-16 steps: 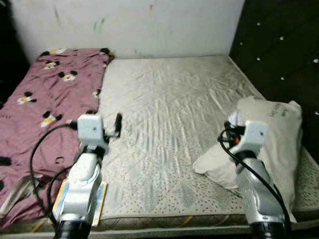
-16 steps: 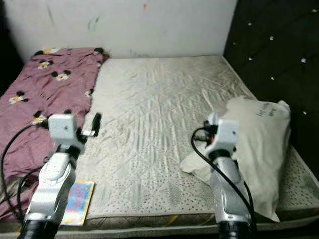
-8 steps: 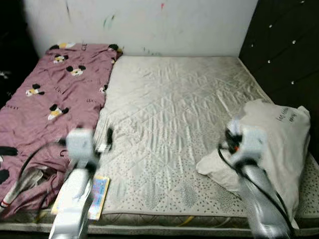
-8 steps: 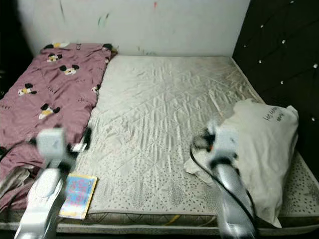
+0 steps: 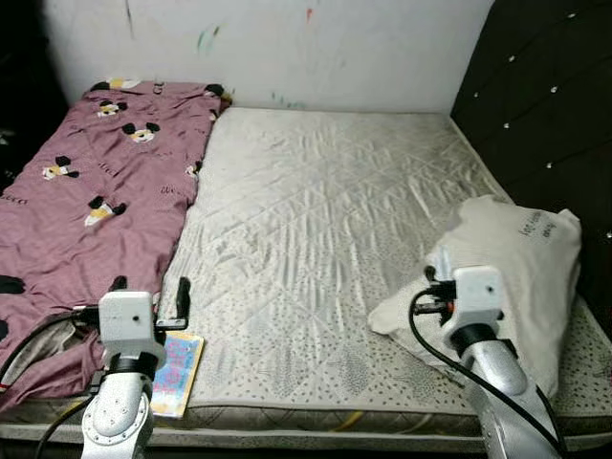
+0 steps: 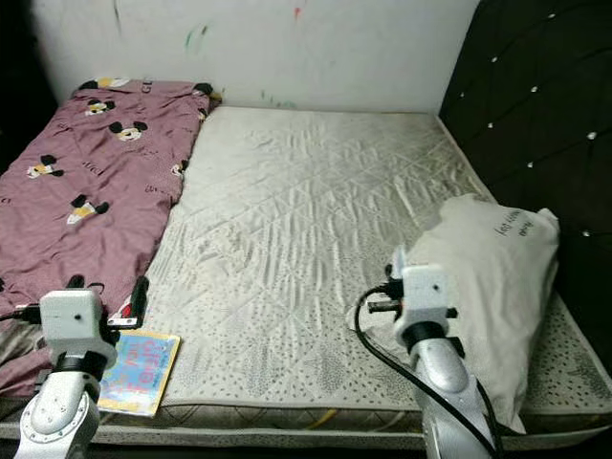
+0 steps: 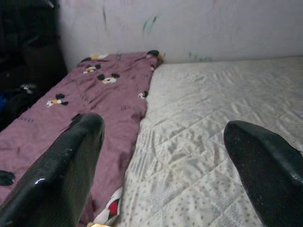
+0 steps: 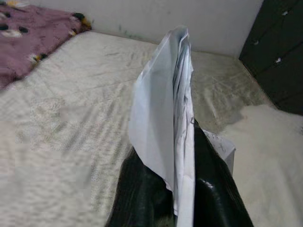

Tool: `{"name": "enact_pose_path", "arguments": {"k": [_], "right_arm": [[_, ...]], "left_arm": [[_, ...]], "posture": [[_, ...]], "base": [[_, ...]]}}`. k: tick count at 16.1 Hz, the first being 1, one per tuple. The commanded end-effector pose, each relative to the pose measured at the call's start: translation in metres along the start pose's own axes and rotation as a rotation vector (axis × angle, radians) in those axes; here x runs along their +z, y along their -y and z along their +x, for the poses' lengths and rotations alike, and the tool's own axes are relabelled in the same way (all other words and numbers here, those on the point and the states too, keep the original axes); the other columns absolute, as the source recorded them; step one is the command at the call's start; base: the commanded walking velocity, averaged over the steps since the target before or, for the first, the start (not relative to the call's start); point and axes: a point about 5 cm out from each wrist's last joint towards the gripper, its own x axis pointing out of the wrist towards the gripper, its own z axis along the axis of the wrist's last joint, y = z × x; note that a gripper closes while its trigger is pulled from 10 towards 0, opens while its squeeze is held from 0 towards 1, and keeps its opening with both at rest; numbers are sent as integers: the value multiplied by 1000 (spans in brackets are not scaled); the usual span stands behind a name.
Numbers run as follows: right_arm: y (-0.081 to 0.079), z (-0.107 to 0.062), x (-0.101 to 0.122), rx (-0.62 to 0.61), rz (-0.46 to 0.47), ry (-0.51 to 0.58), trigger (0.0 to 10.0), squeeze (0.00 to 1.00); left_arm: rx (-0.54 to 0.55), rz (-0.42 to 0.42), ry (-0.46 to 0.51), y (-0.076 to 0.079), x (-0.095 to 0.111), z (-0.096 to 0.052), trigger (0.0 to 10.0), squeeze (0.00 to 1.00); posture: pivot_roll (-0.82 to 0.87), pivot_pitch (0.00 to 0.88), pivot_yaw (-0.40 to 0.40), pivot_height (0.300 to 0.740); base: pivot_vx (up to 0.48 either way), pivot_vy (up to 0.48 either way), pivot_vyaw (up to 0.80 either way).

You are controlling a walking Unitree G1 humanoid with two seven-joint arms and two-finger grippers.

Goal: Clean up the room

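Blanket and pillow on bed; book at edge. Left tool wide open, empty. Paper pinched by right tool; thin sheet may be dropped.

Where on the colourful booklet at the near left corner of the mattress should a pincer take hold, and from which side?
Judging by its pose, the colourful booklet lies flat by the mattress front edge. Grip its near short edge, coming from the front, sliding one finger under. The open left pincer is closest; the right pincer already holds white paper.
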Motion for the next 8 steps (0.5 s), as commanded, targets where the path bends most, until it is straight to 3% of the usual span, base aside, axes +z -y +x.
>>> {"name": "enact_pose_path", "arguments": {"k": [1, 3, 8], "right_arm": [[-2, -1, 2, 19, 33, 5, 10000, 0], [-10, -1, 3, 40, 87, 9, 10000, 0], [-12, 3, 5, 39, 91, 5, 10000, 0]], "left_arm": [[3, 12, -2, 0, 1, -1, 10000, 0], [-12, -12, -4, 6, 2, 2, 10000, 0], [-54, -51, 9, 13, 7, 13, 10000, 0]], "posture": [[-20, 0, -25, 740], [-23, 0, -22, 740], [-46, 0, -9, 740]], "base": [[0, 0, 0], [0, 0, 0], [0, 0, -800]]}}
